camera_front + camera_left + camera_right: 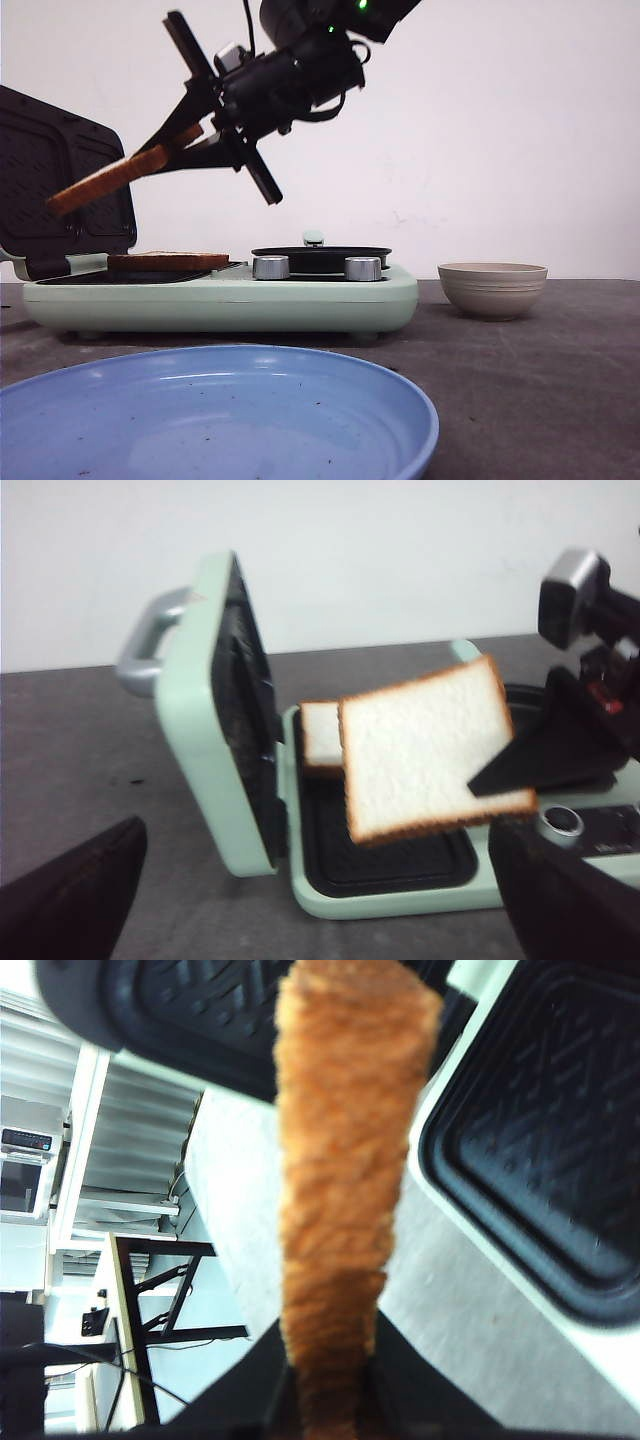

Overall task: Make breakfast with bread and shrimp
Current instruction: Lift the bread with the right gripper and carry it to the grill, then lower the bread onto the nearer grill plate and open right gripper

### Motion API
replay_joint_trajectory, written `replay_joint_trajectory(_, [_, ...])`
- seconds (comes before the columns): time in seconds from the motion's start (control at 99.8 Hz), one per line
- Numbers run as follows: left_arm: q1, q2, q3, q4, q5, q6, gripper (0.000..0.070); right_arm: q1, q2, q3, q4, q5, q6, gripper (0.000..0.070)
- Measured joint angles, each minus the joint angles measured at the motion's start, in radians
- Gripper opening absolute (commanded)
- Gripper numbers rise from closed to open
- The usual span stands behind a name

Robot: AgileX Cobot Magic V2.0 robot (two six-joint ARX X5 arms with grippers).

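At the far left of the front view, the raised lid (60,185) of a pale green breakfast maker (225,298) stands open, its dark ribbed plate facing the scene; in the left wrist view a grey handle (150,645) shows on its back. One bread slice (168,261) lies flat on the black grill plate (395,855) below the lid. A second bread slice (110,180) hangs in the air above it, tilted with its free end low toward the lid, well clear of the lower slice. The right gripper (185,135) has its jaws clenched on the upper corner of that slice; the right wrist view shows the crust edge (340,1190) running up from between the black fingers. The left gripper (320,900) appears only as two dark fingertips spread wide apart in the left wrist view, grasping nothing, well short of the machine.

Further right, two silver knobs (271,267) sit on the machine's front beside a small black pan (320,255). No writing on the machine can be read. A blue plate (200,420) fills the near worktop (540,380), and a beige bowl (492,288) stands at the right. No shrimp can be made out.
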Motion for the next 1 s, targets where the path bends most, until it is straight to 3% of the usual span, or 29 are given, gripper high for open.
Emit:
replay_joint_trajectory(0.771, [0.015, -0.001, 0.000, 0.002, -0.021, -0.002, 0.0678, 0.019, 0.109, 0.010, 0.067, 0.023, 0.031, 0.0000])
replay_joint_trajectory(1.002, [0.015, -0.001, 0.000, -0.002, -0.021, -0.002, 0.0678, 0.022, 0.111, 0.012, 0.075, 0.078, 0.034, 0.0000])
